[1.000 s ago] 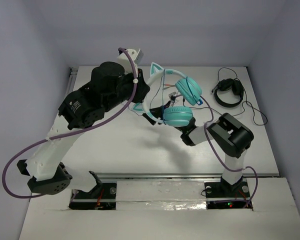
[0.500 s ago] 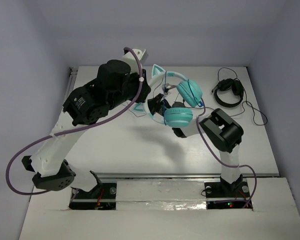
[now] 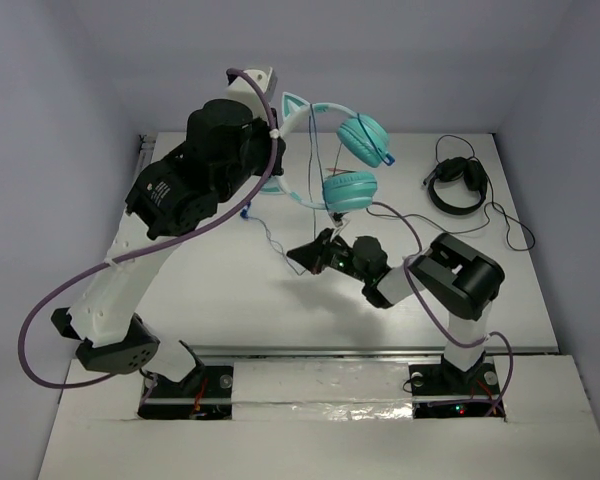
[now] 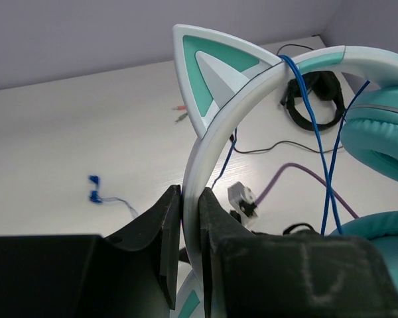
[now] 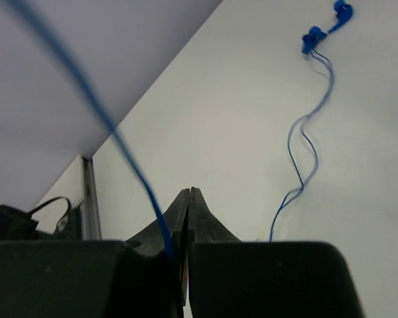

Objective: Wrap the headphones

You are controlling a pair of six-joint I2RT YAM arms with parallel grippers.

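Observation:
The teal headphones [image 3: 352,188] hang above the back of the table, and my left gripper [image 3: 278,150] is shut on their white headband [image 4: 215,126] just below a cat ear [image 4: 209,73]. A thin blue cable [image 4: 318,119] is looped over the band and drops to my right gripper [image 3: 302,255], which sits low in front of the earcups. In the right wrist view the right gripper [image 5: 190,192] is shut, and the cable [image 5: 113,132] runs into the seam between its jaws. The cable's tail lies on the table and ends in a pair of small blue earbuds [image 5: 322,30].
Small black headphones [image 3: 457,186] with a black cable lie at the back right of the table [image 3: 230,290]. A loose cable with red-tipped ends [image 4: 179,114] lies behind the teal headset. White walls close in the back and both sides.
My right gripper has shut and pulled away from the earcups, toward the front, with the cable. My left arm has lifted the headphones higher and further back.

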